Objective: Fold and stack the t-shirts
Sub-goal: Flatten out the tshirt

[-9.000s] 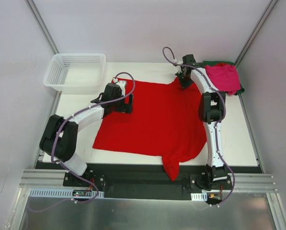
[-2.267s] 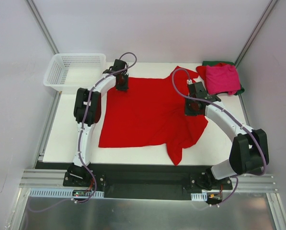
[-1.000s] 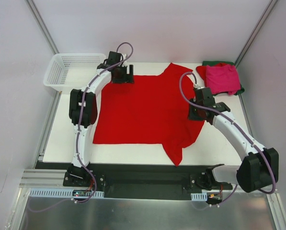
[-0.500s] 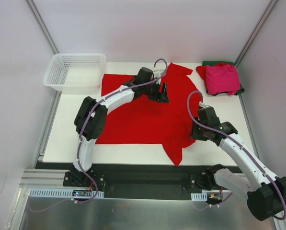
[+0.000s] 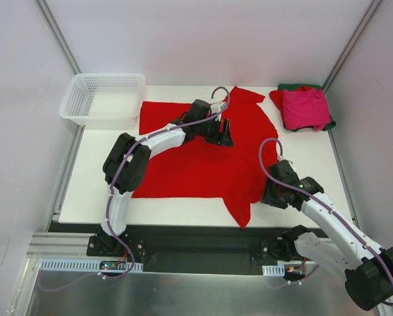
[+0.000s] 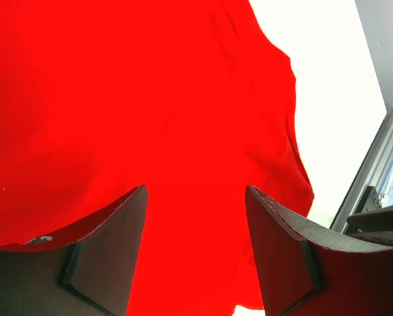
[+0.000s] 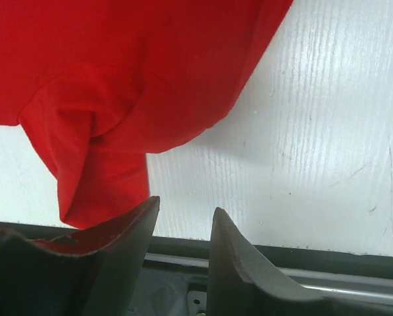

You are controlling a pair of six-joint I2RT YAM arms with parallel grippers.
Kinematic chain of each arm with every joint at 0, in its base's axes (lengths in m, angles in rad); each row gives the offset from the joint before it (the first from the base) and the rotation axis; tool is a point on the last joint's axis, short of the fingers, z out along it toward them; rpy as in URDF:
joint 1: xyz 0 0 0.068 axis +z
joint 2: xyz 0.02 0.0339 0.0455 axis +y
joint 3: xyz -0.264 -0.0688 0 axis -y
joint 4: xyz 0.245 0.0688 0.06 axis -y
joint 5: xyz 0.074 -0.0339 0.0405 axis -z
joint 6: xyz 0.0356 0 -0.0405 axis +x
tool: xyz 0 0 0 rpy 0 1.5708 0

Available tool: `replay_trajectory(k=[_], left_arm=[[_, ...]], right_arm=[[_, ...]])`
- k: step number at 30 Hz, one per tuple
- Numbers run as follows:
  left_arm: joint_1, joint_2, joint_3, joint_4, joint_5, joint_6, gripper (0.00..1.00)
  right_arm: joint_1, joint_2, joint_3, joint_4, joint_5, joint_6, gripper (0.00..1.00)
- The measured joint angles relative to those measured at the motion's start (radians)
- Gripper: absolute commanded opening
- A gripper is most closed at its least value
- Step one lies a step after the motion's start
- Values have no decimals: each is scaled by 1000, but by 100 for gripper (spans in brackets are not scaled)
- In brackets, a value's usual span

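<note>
Bright red cloth t-shirt (image 5: 203,155) spread on white worktop (image 5: 301,158), near sleeve (image 7: 104,178) at the edge. Left fingers (image 6: 107,257) spread above it, right fingers (image 7: 245,263) apart, seemingly empty. Risk: a pull bunches the cloth or drags it off.

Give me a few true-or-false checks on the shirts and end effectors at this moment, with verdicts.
1. The red shirt lies spread on the table. True.
2. The pink shirt is in the basket. False: it lies on the green shirt; the basket is empty.
3. The left end effector is open above the red shirt. True.
4. The right end effector is shut on the red shirt. False: it is open, holding nothing.
</note>
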Motion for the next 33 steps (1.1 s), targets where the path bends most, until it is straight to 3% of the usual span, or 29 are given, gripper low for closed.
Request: replay_trajectory(k=[14, 22, 33], left_arm=[[0, 21, 0, 27, 20, 0, 59], [0, 37, 0, 28, 21, 0, 57], [0, 85, 18, 49, 46, -9, 51]], right_arm=[[70, 131, -51, 63, 43, 82, 41], [207, 81, -65, 101, 37, 87, 41], [220, 46, -56, 2, 150, 157, 42]])
